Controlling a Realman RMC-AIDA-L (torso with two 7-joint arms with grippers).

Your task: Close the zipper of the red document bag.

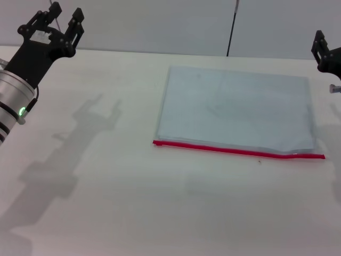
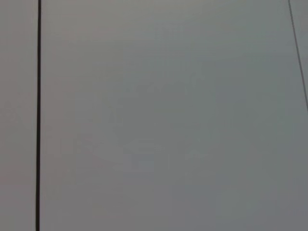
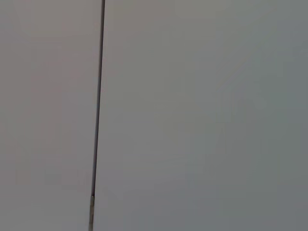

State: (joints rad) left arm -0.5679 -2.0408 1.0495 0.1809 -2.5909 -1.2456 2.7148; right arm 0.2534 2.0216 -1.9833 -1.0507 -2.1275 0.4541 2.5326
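The left gripper (image 1: 59, 18), a black claw on a black and silver wrist, was raised in the upper left of the head view with its two fingers (image 1: 76, 21) spread apart and nothing between them. It hung above the far left part of the white table (image 1: 106, 202), well apart from the pouch, and threw a grey shadow (image 1: 98, 114) of arm and fingers onto the tabletop below and to its right. A small green light (image 1: 22, 112) glowed on the silver wrist section.

The right gripper (image 1: 324, 52) showed only as a black part at the upper right edge of the head view, cut off by the frame, so whether its jaws were open or closed could not be told. It was just beyond the pouch's far right corner, and it touched nothing.

The red document bag (image 1: 237, 109), a large flat rectangular pouch of translucent pale blue-grey plastic, lay flat on the table in the centre right of the head view. The zipper (image 1: 234, 150), a thin bright red strip, ran along the full length of the pouch's lower long edge, from lower left to lower right. Near its right end the plastic above the strip was slightly buckled. The slider could not be made out.

No brand, label or writing could be read anywhere. Both wrist views showed only a plain grey wall (image 2: 168, 120) crossed by a thin dark vertical line (image 3: 97, 106).
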